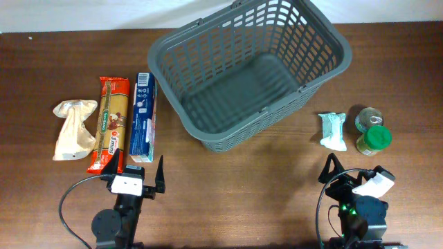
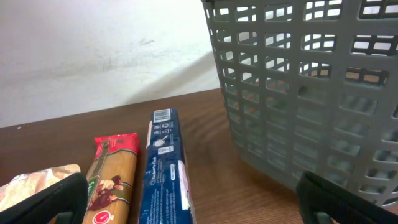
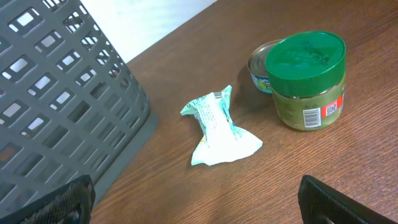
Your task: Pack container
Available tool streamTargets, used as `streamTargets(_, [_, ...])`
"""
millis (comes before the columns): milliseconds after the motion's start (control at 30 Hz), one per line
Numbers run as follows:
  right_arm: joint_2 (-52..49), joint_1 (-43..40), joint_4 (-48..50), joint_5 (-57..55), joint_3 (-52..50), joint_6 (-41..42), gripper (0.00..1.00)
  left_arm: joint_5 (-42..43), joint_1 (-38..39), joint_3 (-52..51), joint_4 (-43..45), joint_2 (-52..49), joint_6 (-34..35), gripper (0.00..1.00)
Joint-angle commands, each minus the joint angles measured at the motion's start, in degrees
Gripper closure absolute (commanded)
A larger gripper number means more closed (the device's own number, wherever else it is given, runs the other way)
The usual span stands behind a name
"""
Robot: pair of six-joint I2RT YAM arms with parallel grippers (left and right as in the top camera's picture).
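The dark grey lattice basket (image 1: pixel 247 69) stands empty at the table's middle back; its side shows in the left wrist view (image 2: pixel 311 93) and the right wrist view (image 3: pixel 62 106). Left of it lie a blue box (image 1: pixel 143 116), an orange pasta packet (image 1: pixel 111 123) and a beige bag (image 1: pixel 73 129). Right of it are a pale green wrapper (image 1: pixel 333 131), a green-lidded jar (image 1: pixel 374 139) and a tin can (image 1: pixel 367 116). My left gripper (image 1: pixel 135 181) is open and empty near the front edge, below the blue box (image 2: pixel 165 168). My right gripper (image 1: pixel 353 176) is open and empty, below the wrapper (image 3: pixel 217 127).
The brown wooden table (image 1: pixel 242 200) ends at a white wall behind the basket. The pasta packet (image 2: pixel 112 180) and beige bag (image 2: pixel 31 186) lie left of the blue box in the left wrist view. The jar (image 3: pixel 308 81) stands in front of the can (image 3: pixel 260 59).
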State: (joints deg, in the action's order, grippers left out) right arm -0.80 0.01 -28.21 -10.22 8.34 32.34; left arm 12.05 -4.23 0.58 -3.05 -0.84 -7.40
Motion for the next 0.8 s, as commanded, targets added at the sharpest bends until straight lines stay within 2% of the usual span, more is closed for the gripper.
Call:
streamTargets(0, [0.59,0.35,0.0,-0.7,-0.46,-0.55,0.01,0.61,0.22,-0.04,-0.44,0.5,0.28,0.01])
streamTargets(433, [0.59,0.37,0.02,-0.39,-0.46,-0.46,0.01,1.42,0.22,-0.04,-0.42,0.5,0.33,0.01])
streamTargets(533, [0.59,0.35,1.18,3.87,-0.44,-0.37,0.01,3.67,0.22,0.13,-0.46,0.5,0.31,0.01])
streamTargets(667, [0.2,0.37,1.38,8.81,2.51,-0.79,0.01,3.82,0.22,3.43,-2.32,0.37,0.35,0.01])
streamTargets(767, [-2.23,0.35,0.39,8.76,8.04,-2.36,0.01,3.21,0.22,9.73,-7.96,-1.11,0.33,0.01])
